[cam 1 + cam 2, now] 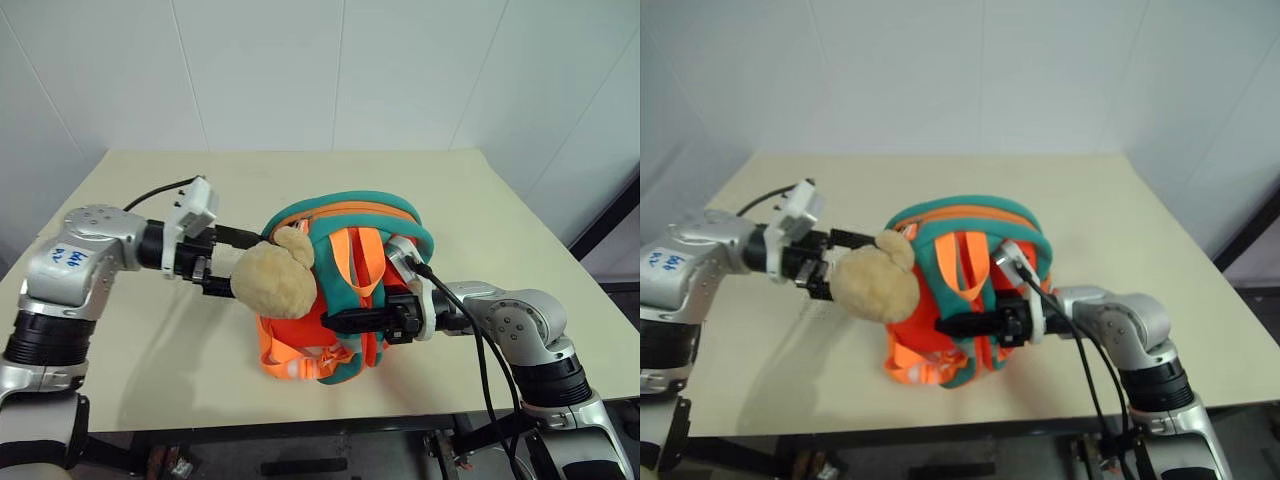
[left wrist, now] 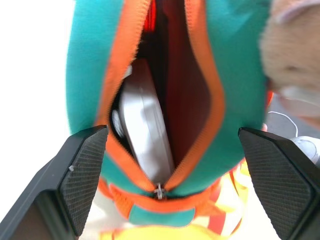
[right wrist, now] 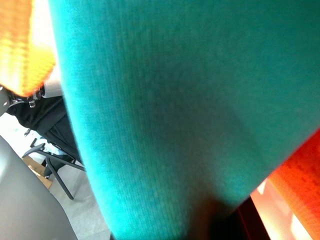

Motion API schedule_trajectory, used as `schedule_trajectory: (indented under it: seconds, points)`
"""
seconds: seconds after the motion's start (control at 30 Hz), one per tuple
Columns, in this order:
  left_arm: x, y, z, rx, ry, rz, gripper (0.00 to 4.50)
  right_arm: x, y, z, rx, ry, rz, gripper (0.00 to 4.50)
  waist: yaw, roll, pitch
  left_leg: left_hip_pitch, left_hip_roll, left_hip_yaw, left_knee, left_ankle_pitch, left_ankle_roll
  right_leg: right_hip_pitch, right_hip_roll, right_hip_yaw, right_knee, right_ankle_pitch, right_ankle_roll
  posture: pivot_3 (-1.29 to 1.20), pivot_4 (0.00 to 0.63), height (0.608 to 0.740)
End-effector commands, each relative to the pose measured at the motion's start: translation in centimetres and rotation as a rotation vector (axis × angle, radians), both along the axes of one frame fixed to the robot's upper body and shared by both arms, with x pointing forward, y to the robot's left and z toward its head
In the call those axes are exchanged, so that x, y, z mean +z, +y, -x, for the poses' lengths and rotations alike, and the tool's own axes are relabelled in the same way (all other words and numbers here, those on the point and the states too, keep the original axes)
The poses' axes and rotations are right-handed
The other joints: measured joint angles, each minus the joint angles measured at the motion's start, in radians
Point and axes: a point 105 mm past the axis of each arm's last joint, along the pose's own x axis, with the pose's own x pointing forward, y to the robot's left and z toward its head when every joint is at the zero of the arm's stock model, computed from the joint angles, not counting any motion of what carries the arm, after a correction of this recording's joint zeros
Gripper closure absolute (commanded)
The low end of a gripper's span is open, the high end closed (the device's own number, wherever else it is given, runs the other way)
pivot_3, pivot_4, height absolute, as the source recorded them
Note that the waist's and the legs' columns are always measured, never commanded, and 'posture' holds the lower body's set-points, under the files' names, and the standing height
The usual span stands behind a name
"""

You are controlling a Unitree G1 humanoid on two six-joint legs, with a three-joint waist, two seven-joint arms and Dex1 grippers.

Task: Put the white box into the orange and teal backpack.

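Note:
The orange and teal backpack point(image 1: 345, 213) stands upright in the middle of the table, its tan plush ball point(image 1: 275, 278) hanging on the left side. In the left wrist view its zipper mouth gapes and the white box point(image 2: 145, 131) sits inside it on edge. My left gripper point(image 1: 228, 262) is open just left of the backpack, behind the plush ball, pointing at the opening; its fingers point(image 2: 82, 170) hold nothing. My right gripper point(image 1: 335, 322) is shut on the backpack's teal strap point(image 3: 165, 115) at the front right.
The beige table point(image 1: 480, 210) has bare room behind and to both sides of the backpack. Its front edge point(image 1: 300, 422) runs close below the backpack. A white wall stands behind the table. A black cable point(image 1: 470, 320) trails from my right wrist.

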Motion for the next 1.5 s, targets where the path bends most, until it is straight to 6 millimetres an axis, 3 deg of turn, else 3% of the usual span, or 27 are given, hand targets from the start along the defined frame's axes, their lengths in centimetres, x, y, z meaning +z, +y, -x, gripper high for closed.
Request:
schedule_trajectory:
  seconds: [0.03, 0.2, 0.33, 0.53, 0.8, 1.17, 1.33, 1.5]
  points:
    - [1.5, 1.7, 0.6, 0.039, -0.039, 0.028, 0.02, 0.4, 0.1, 0.4, 0.016, -0.030, -0.016, 4.15, -0.001, 0.000, 0.000, 0.000, 0.000, 0.000, 0.000, 0.000, 0.000, 0.000, 0.000, 0.000, 0.000, 0.000, 0.000, 0.00, 0.150, 0.740]
    - [3.4, 3.9, 1.5, 0.083, -0.034, 0.160, 0.02, 0.4, 0.1, 0.4, 0.014, -0.030, -0.017, 4.15, -0.002, 0.000, 0.000, 0.000, 0.001, 0.000, 0.000, 0.000, 0.000, 0.000, 0.000, 0.000, 0.001, 0.000, 0.000, 0.00, 0.150, 0.740]
    - [5.1, 4.8, 3.5, 0.057, 0.065, 0.273, 0.02, 0.3, 0.0, 0.3, 0.010, -0.026, -0.017, 4.15, -0.003, 0.000, 0.000, 0.000, 0.001, 0.000, 0.000, 0.000, 0.000, 0.000, 0.000, 0.000, 0.001, 0.000, 0.000, 0.00, 0.150, 0.740]
    - [4.8, 2.6, 5.6, -0.025, 0.163, 0.272, 0.02, 0.3, 0.3, 0.1, 0.016, -0.025, -0.018, 4.15, -0.001, 0.000, 0.000, 0.000, 0.001, 0.000, 0.000, 0.000, 0.000, 0.000, 0.000, 0.000, 0.001, 0.000, 0.000, 0.00, 0.150, 0.740]
    - [2.2, -1.0, 5.8, -0.057, 0.190, 0.214, 0.02, 0.4, 0.6, 0.0, 0.028, -0.026, -0.024, 4.15, -0.002, 0.000, 0.000, 0.001, 0.001, 0.000, 0.000, 0.000, -0.001, 0.000, 0.000, 0.000, 0.002, 0.000, -0.001, 0.00, 0.150, 0.740]
    - [1.6, -4.2, 6.5, -0.173, 0.245, 0.252, 0.02, 0.3, 0.8, -0.1, 0.024, -0.028, -0.030, 4.15, -0.001, 0.000, 0.000, 0.001, 0.001, 0.000, 0.001, 0.001, -0.001, 0.000, 0.000, 0.000, 0.002, 0.000, -0.001, 0.00, 0.150, 0.740]
    - [2.0, -4.8, 6.9, -0.207, 0.277, 0.266, 0.02, 0.3, 0.8, -0.1, 0.023, -0.028, -0.033, 4.15, -0.003, 0.000, 0.000, 0.001, 0.001, 0.000, 0.001, 0.001, -0.001, 0.000, 0.001, 0.000, 0.002, 0.000, -0.001, 0.00, 0.150, 0.740]
    - [3.2, -3.9, 7.5, -0.213, 0.326, 0.295, 0.02, 0.3, 0.8, -0.1, 0.018, -0.027, -0.033, 4.15, -0.004, 0.000, 0.000, 0.001, 0.001, 0.000, 0.001, 0.000, -0.001, 0.000, 0.001, 0.001, 0.002, 0.000, -0.001, 0.00, 0.150, 0.740]
